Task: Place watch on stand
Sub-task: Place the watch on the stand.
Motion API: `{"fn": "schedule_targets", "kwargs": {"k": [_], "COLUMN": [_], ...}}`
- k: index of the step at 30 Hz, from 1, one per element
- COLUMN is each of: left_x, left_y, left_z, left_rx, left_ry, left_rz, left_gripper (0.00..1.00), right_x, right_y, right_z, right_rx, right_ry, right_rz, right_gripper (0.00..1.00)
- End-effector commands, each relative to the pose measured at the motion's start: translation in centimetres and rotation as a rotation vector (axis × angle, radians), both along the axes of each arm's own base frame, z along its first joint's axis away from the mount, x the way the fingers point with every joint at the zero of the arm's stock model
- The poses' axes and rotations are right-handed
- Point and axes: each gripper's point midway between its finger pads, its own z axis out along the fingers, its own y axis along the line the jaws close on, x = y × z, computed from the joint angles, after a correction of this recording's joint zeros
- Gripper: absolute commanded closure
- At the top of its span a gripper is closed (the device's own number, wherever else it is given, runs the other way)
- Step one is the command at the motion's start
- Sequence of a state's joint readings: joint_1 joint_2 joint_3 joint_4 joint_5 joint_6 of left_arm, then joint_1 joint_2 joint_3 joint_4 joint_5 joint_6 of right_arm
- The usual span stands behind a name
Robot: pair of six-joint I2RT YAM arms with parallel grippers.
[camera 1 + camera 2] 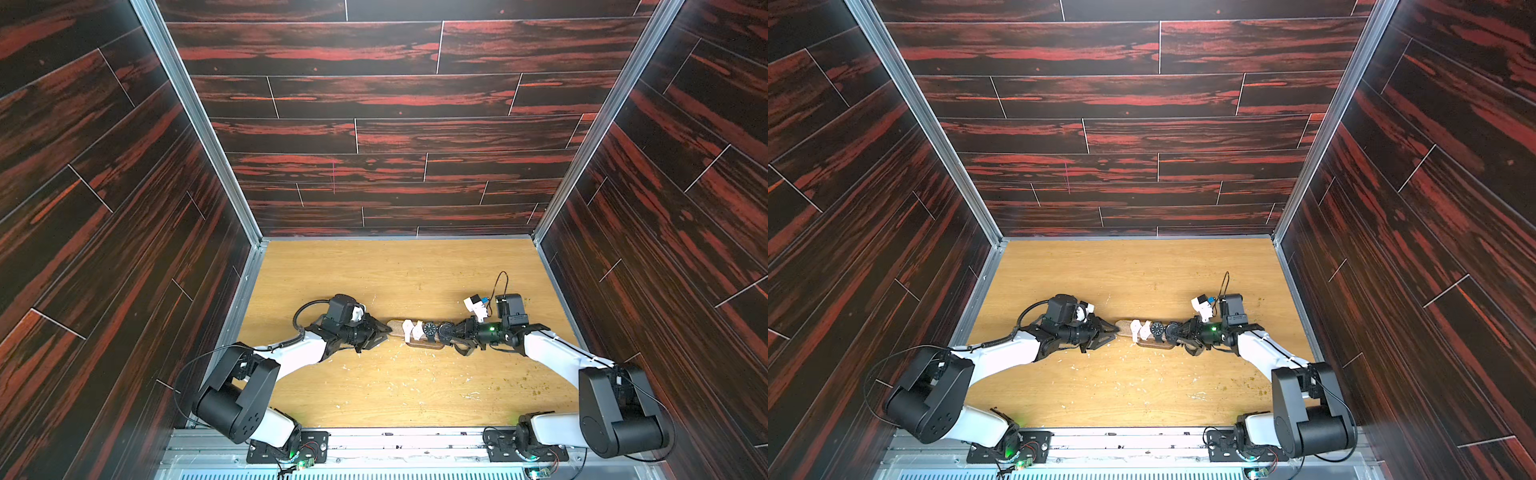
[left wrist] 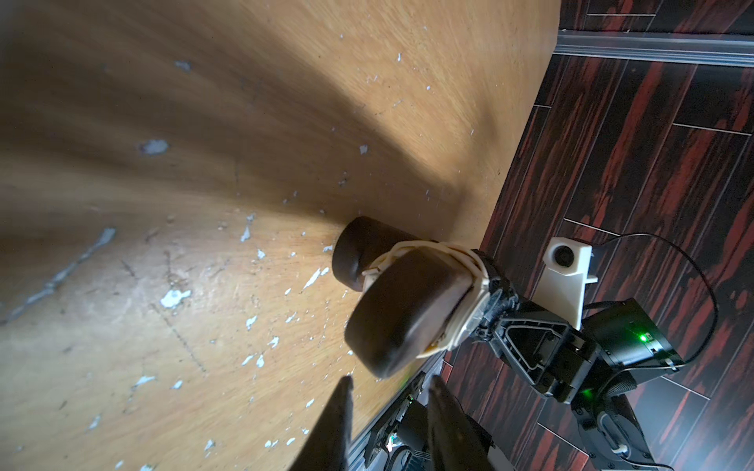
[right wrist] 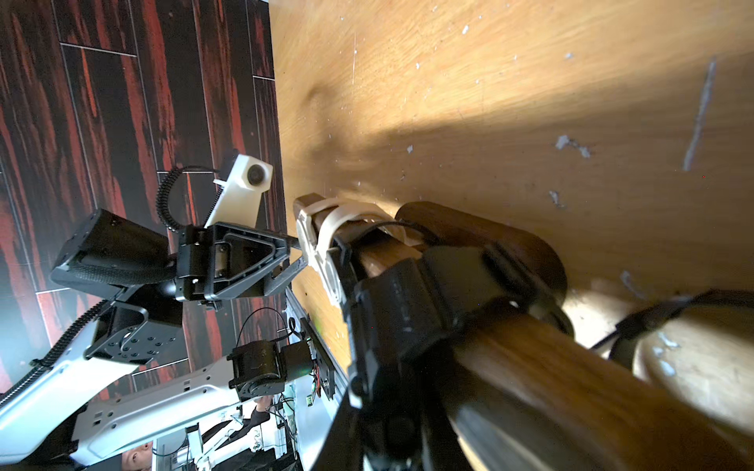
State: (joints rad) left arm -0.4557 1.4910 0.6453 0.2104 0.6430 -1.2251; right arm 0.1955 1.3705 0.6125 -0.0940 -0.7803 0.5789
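Left pincer (image 1: 387, 335), right pincer (image 1: 449, 332), one stand (image 1: 395, 326), four watches (image 1: 430, 330)

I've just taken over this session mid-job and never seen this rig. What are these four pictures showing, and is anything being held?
Two robot arms are mounted at the near edge of a wooden table, each ending in a two-fingered hand. The two wide pictures come from one camera head above, looking down; the other two come from a camera on each arm's wrist, looking along its fingers. On the table is the stand, a dark wooden bar on a small base. The right hand seems closed on a black watch whose strap is round the bar at that end. Further along hang a second black watch and two white watches. The left hand is open and empty, just off the bar's opposite end.
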Motion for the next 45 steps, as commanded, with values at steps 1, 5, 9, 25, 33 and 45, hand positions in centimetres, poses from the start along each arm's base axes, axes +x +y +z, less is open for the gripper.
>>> {"fn": "schedule_targets", "kwargs": {"k": [1,5,9,25,33,45], "left_x": [0.7,1.0,1.1,1.0,1.6,2.3], "left_y": [-0.1,-0.3,-0.4,-0.1,0.7,1.8], "left_z": [1.5,1.6,1.6,1.8,2.1,2.1], "left_rx": [-0.006,-0.01,-0.01,0.006,0.045,0.082], "left_ry": [-0.044,-0.046,-0.044,-0.045,-0.049,-0.051], "left_rz": [-0.001,-0.011,-0.014,-0.021,-0.019,-0.009], "left_gripper": [0.67,0.68,0.68,0.68,0.68,0.68], "right_x": [-0.2,-0.6,-0.8,-0.7,-0.9,-0.3], "right_y": [-0.4,-0.8,-1.4,-3.0,-4.9,-5.9], "right_z": [-0.9,-1.2,-1.5,-0.4,0.0,1.2], "right_rx": [-0.052,-0.08,-0.118,-0.206,-0.315,-0.363], "right_ry": [0.023,0.038,0.039,-0.015,-0.053,-0.078], "right_rz": [-0.012,-0.022,-0.045,-0.106,-0.152,-0.19], "right_gripper": [1.0,1.0,0.92,0.61,0.59,0.66]}}
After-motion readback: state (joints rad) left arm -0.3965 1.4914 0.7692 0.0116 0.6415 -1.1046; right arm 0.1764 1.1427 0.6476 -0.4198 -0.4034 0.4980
